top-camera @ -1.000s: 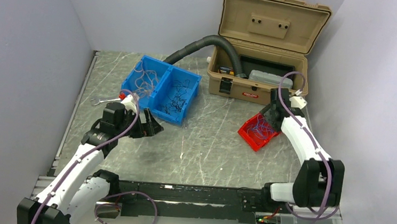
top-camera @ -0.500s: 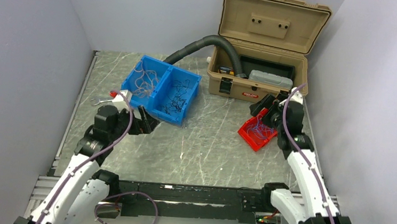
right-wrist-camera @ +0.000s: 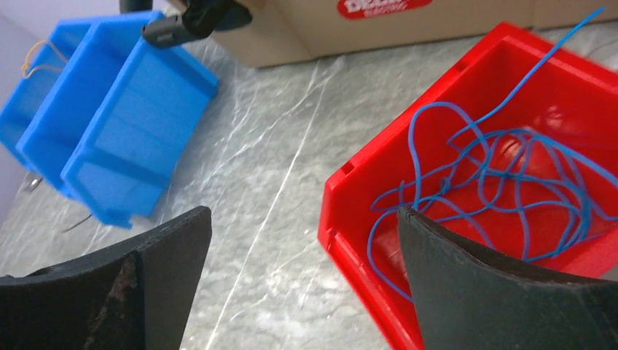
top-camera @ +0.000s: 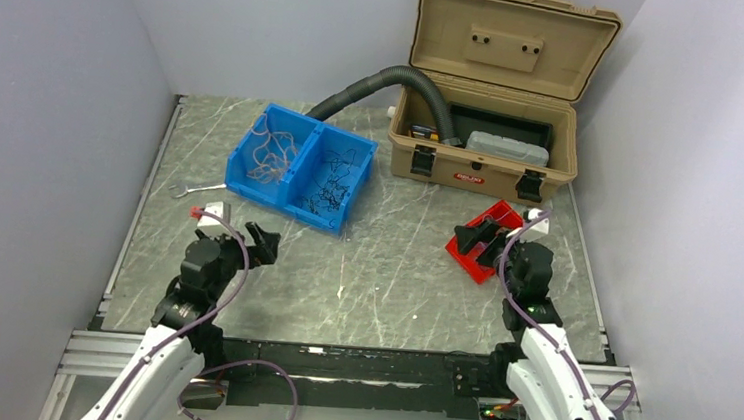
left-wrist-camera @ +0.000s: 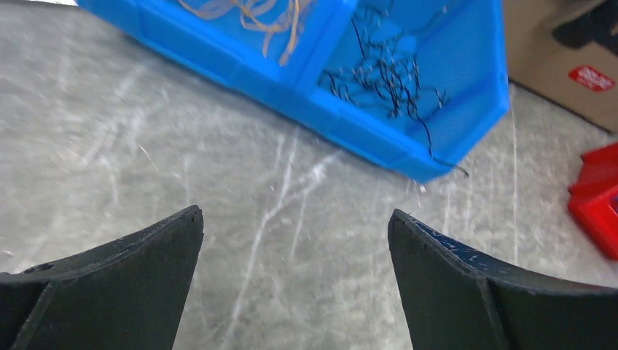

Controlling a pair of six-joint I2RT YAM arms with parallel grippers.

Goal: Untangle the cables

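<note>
Thin blue cables (right-wrist-camera: 503,175) lie tangled in a small red bin (right-wrist-camera: 350,219), also in the top view (top-camera: 496,218). A blue two-part bin (top-camera: 294,199) holds whitish-yellow cables (top-camera: 272,152) on its left and black cables (top-camera: 335,182) on its right; both show in the left wrist view (left-wrist-camera: 255,11) (left-wrist-camera: 386,73). My left gripper (top-camera: 263,242) (left-wrist-camera: 295,219) is open and empty over bare table, short of the blue bin. My right gripper (top-camera: 476,240) (right-wrist-camera: 302,215) is open and empty at the red bin's near-left corner.
An open tan toolbox (top-camera: 482,164) stands at the back right, with a black corrugated hose (top-camera: 378,80) running from it behind the blue bin. A small wrench (top-camera: 194,189) lies left of the blue bin. Grey walls close in on both sides.
Both grippers have shifted a little to the left. The left gripper is still in front of the blue bin. The right gripper still has one finger over the red bin.
</note>
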